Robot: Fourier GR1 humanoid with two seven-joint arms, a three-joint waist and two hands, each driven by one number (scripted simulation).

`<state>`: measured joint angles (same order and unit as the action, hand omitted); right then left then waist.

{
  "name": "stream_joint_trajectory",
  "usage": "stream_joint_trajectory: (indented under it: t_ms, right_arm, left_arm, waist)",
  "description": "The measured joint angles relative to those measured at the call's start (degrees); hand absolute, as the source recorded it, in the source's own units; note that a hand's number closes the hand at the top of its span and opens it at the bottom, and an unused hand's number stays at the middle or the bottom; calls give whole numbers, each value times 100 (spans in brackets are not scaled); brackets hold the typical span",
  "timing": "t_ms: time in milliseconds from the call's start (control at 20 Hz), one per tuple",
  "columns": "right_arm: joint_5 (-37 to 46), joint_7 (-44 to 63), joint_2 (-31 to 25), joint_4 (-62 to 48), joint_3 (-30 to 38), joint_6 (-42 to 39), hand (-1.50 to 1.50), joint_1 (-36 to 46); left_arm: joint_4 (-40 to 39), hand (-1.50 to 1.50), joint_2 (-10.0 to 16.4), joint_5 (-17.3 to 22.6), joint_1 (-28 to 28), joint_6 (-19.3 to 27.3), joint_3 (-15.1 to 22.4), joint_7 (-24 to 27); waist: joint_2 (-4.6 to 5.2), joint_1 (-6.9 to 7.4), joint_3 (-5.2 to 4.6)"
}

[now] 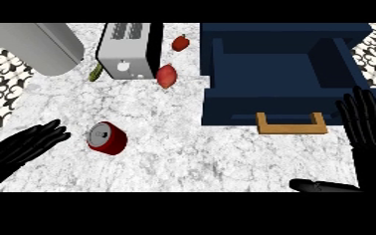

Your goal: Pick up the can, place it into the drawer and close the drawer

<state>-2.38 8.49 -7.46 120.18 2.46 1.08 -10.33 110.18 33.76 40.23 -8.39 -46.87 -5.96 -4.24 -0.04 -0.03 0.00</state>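
A red can [107,138] with a silver top lies on the marble counter at the lower left. Just left of it, my left hand [31,143] has straight fingers pointing toward the can, with a small gap between them. The dark blue drawer [283,102] stands pulled open at the right, nothing inside it, with a wooden handle [291,123] on its front. At the right edge, beside the drawer's front corner, my right hand [360,117] is open with fingers up and its thumb [320,185] low in the view.
A silver toaster [131,50] stands at the back, with a grey cylinder-like appliance [40,45] to its left. A red pepper [180,43], a reddish fruit [166,76] and a small green item [95,72] lie around the toaster.
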Motion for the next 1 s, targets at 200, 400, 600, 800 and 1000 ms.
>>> stream_joint_trajectory:
  t_ms: [200,400,600,800,1000]
  right_arm:
    - [-112,-145,-9,-61,179,-162,-150,-122]
    - [-146,-385,43,-154,270,-313,-150,-242]
    - [-209,-560,63,-163,400,-498,-150,-436]
    - [-322,-700,22,-282,633,-663,-150,-450]
    - [-198,-683,131,-255,610,-667,-150,-468]
  left_arm:
    - [-270,-150,44,291,282,18,-134,-339]
    - [-418,-150,-179,114,465,11,-130,-543]
    - [-717,-150,-556,-362,663,-125,-136,-486]
    - [-1059,-150,-833,-766,864,-274,-167,-401]
    - [-1429,-150,-1123,-1240,996,-461,-197,-186]
  waist:
    - [1,-12,1]
    - [2,-13,2]
    - [2,-20,0]
    - [3,-20,0]
    - [2,-20,-1]
